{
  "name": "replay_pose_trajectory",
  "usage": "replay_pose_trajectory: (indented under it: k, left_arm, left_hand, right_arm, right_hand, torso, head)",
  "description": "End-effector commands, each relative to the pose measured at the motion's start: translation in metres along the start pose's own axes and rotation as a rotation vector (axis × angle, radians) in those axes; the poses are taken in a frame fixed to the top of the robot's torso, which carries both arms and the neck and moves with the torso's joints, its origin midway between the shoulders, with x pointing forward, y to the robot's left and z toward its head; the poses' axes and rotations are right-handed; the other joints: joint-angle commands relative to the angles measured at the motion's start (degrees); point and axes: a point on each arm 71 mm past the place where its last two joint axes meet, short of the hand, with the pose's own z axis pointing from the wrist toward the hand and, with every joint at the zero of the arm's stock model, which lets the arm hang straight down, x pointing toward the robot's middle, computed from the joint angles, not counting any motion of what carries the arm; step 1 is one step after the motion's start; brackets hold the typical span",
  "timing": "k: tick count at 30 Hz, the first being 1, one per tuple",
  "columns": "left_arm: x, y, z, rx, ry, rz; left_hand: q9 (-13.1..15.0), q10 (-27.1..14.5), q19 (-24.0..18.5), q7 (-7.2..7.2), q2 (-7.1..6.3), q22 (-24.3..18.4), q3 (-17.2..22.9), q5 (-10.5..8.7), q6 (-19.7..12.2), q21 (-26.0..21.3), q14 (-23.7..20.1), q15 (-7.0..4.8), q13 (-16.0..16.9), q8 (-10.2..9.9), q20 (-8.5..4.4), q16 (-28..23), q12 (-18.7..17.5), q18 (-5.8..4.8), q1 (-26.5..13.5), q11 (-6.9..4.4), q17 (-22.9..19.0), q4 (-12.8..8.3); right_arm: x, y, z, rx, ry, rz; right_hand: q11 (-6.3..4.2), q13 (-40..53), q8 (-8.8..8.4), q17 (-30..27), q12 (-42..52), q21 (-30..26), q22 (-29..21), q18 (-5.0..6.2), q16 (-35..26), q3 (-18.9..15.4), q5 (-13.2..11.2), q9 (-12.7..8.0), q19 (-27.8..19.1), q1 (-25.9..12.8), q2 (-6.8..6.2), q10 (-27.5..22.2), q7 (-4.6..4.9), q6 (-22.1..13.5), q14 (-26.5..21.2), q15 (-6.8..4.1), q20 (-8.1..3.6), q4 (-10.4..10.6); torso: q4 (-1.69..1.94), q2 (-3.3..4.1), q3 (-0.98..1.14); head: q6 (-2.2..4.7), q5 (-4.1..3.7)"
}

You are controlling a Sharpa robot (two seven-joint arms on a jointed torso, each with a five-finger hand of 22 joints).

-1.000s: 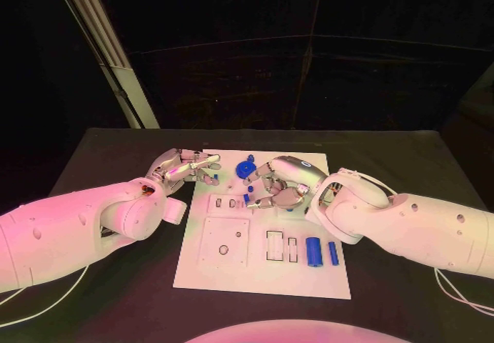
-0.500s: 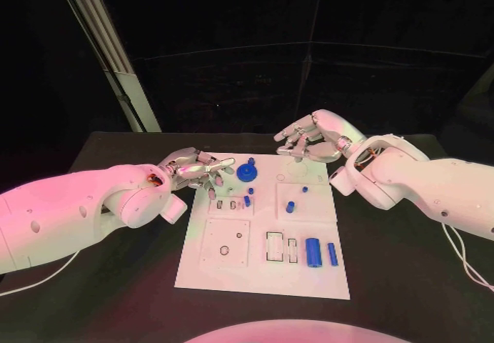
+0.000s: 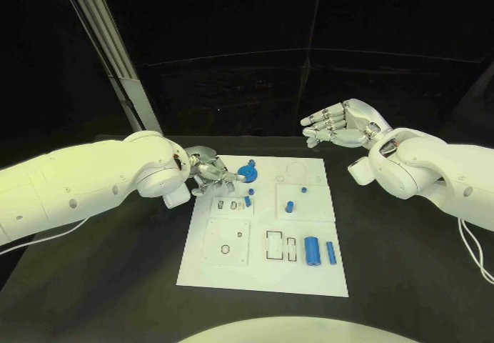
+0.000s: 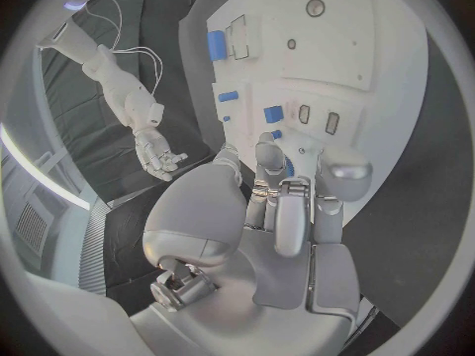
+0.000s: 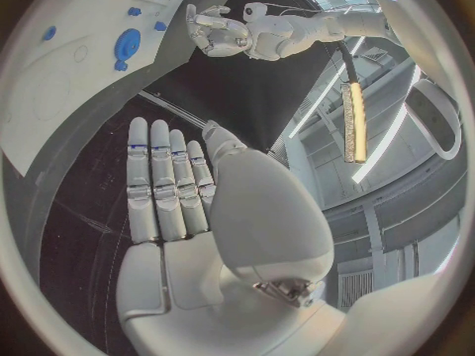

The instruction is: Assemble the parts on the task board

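Observation:
The white task board (image 3: 265, 268) lies in the middle of the table. A round blue part (image 3: 247, 172) stands near its far left corner, with small blue parts (image 3: 289, 207) further in and two blue cylinders (image 3: 312, 251) toward the near right. My left hand (image 3: 209, 174) hovers over the board's far left edge, fingers bent down beside the round part and holding nothing; the left wrist view has its fingers (image 4: 285, 183) over the board (image 4: 356, 47). My right hand (image 3: 340, 123) hangs raised beyond the board's far right corner, fingers (image 5: 166, 178) straight and empty.
The black table (image 3: 123, 286) surrounds the board on all sides. A pale slanted post (image 3: 116, 64) stands behind the table's far left. White recessed plates (image 3: 225, 241) and slots (image 3: 275, 245) sit on the board's near half.
My right hand has lifted off the board's middle and swung back to the far right, opening flat. My left hand's fingers have drawn in beside the round blue part.

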Motion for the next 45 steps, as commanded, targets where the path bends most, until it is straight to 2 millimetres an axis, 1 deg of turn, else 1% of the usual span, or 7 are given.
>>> replay_pose_trajectory:
  k: [1, 6, 11, 14, 19, 24, 45]
  left_arm:
    - [0.002, 0.004, 0.006, -0.13, 0.017, 0.129]
    - [0.004, -0.005, 0.016, -0.153, 0.009, 0.163]
    - [0.007, -0.013, 0.024, -0.176, 0.038, 0.198]
    - [0.008, -0.017, 0.028, -0.189, 0.053, 0.214]
    - [0.009, -0.024, 0.035, -0.191, 0.059, 0.227]
    - [0.011, -0.029, 0.039, -0.191, 0.068, 0.238]
    - [0.018, -0.043, 0.052, -0.218, 0.11, 0.279]
  left_hand:
    - [1.28, 0.79, 0.3, -0.39, 0.37, 2.48, -1.2, -0.38, -0.62, 1.9, 5.46, -0.6, 2.56, 2.37, -0.06, 0.57, 2.61, -1.06, -0.17, -0.17, 12.91, -0.02]
    - [3.25, 1.78, 0.45, -0.81, 0.29, 5.5, -2.9, -0.41, -1.34, 4.17, 5.69, -0.84, 5.38, 5.82, -0.32, 1.27, 5.42, -1.38, 0.49, -0.68, 14.01, 0.0]
    - [4.84, 2.51, 0.67, -1.12, 0.23, 7.77, -4.55, -0.42, -2.19, 5.81, 5.87, -1.06, 7.17, 8.27, -0.51, 1.76, 7.15, -1.66, 0.13, -0.95, 14.83, 0.05]
    - [5.03, 2.52, 0.68, -1.14, 0.23, 8.04, -4.8, -0.45, -2.36, 5.99, 5.89, -1.07, 7.27, 8.55, -0.53, 1.8, 7.27, -1.7, 0.0, -0.97, 14.88, 0.07]
    - [5.3, 2.59, 0.71, -1.16, 0.31, 8.45, -5.04, -0.44, -2.64, 6.28, 5.91, -1.09, 7.56, 8.93, -0.55, 1.85, 7.54, -1.75, 0.08, -0.98, 14.96, -0.01]
    - [5.67, 2.7, 0.73, -1.21, 0.47, 8.9, -5.15, -0.42, -2.89, 6.6, 5.93, -1.12, 7.85, 9.46, -0.57, 1.89, 7.84, -1.81, 0.61, -1.03, 15.05, -0.16]
    - [7.2, 2.94, 0.89, -1.48, 1.18, 10.88, -3.96, -0.33, -3.55, 7.92, 5.93, -1.27, 8.49, 11.63, -0.68, 1.89, 8.64, -2.05, 2.72, -1.25, 15.05, -0.53]
  right_arm:
    - [0.0, 0.001, 0.002, -0.018, 0.0, 0.056]
    - [-0.001, 0.001, 0.003, -0.016, -0.007, 0.055]
    - [-0.002, 0.0, 0.004, -0.017, -0.015, 0.045]
    - [-0.002, -0.001, 0.005, -0.018, -0.02, 0.042]
    - [-0.001, 0.0, 0.007, -0.024, -0.024, 0.04]
    - [0.002, 0.002, 0.008, -0.032, -0.025, 0.041]
    - [0.006, 0.003, 0.011, -0.041, -0.024, 0.044]
  right_hand:
    - [0.27, -0.51, -0.11, -0.5, -0.56, -1.14, -0.77, 0.71, -1.13, 0.23, 0.74, -0.05, 0.72, -0.76, -0.25, 0.2, 0.48, -0.12, 0.58, 0.1, 0.11, -0.25]
    - [0.57, -0.59, -0.13, -1.03, -1.03, -2.41, -1.61, 0.7, -2.35, 0.01, 1.31, -0.06, 1.21, -1.23, -0.5, -0.16, 0.88, -0.42, 0.79, 0.38, 0.31, -0.33]
    - [0.73, -0.59, -0.15, -1.34, -1.28, -3.18, -2.1, 0.68, -3.05, -0.21, 1.48, -0.07, 1.4, -1.38, -0.74, -0.46, 1.01, -0.66, 0.8, 0.54, 0.47, -0.55]
    - [0.77, -0.59, -0.14, -1.42, -1.34, -3.39, -2.24, 0.68, -3.23, -0.25, 1.53, -0.07, 1.44, -1.4, -0.77, -0.55, 1.04, -0.72, 0.78, 0.58, 0.51, -0.63]
    - [0.91, -0.59, -0.18, -1.66, -1.54, -3.96, -2.59, 0.68, -3.71, -0.35, 1.7, -0.09, 1.54, -1.42, -0.82, -0.89, 1.19, -1.03, 0.72, 0.72, 0.62, -0.87]
    - [1.16, -0.59, -0.19, -2.0, -1.81, -4.69, -3.05, 0.66, -4.32, -0.49, 2.07, -0.1, 1.66, -1.47, -0.9, -1.45, 1.4, -1.5, 0.6, 0.92, 0.79, -1.24]
    - [1.45, -0.57, -0.18, -2.49, -2.04, -5.73, -3.68, 0.64, -5.14, -0.71, 2.67, -0.1, 1.78, -1.63, -0.85, -2.17, 1.67, -2.12, 0.33, 1.2, 1.04, -1.8]
  torso:
    - [-0.05, -0.42, 0.23]
    - [-0.1, -0.19, 0.11]
    - [-0.03, -0.16, 0.15]
    - [-0.07, -0.13, 0.19]
    - [-0.07, -0.02, 0.06]
    - [-0.11, -0.06, 0.14]
    - [-0.04, 0.08, 0.09]
  head:
    - [-0.02, 0.37]
    - [0.16, 0.36]
    - [0.14, 0.56]
    - [0.09, 0.76]
    - [0.0, 0.78]
    - [-0.14, 0.72]
    - [-0.59, 0.72]
